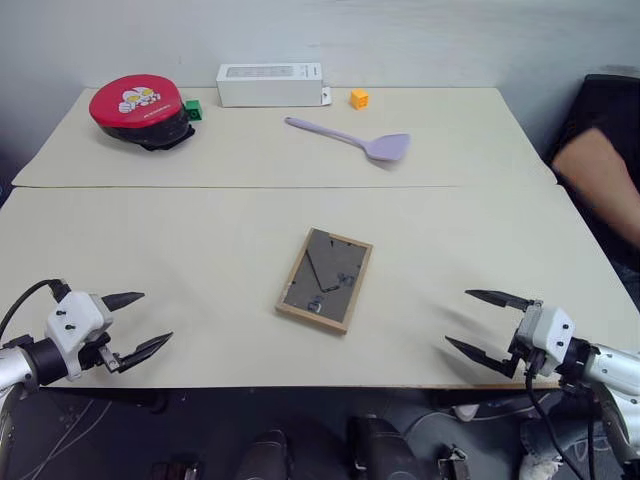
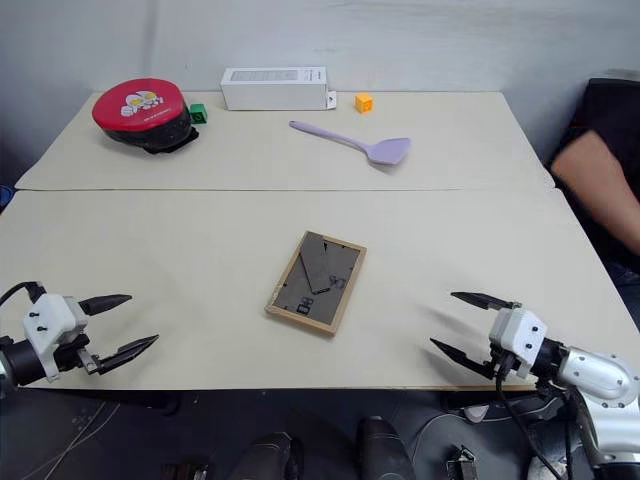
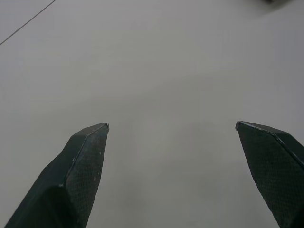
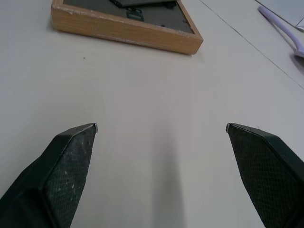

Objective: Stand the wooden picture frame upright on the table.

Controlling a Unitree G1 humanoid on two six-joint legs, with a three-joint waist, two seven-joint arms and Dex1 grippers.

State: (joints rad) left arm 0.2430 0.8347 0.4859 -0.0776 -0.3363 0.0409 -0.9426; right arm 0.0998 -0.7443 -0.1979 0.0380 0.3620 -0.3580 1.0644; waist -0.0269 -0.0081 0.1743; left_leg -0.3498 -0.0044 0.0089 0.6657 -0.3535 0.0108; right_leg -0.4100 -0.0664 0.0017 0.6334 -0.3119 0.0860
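Wooden picture frame (image 1: 325,279) was found lying flat, back uppermost, near the middle of the near section of the table (image 1: 200,240), its fold-out stand apparently folded against the dark backing. Nothing was in contact with it. The left gripper (image 1: 140,323) and right gripper (image 1: 480,323) were positioned low at the near edge, one on each side and well apart from the frame, fingers spread wide and empty, judged ready for an approach. Lifting was not yet begun.
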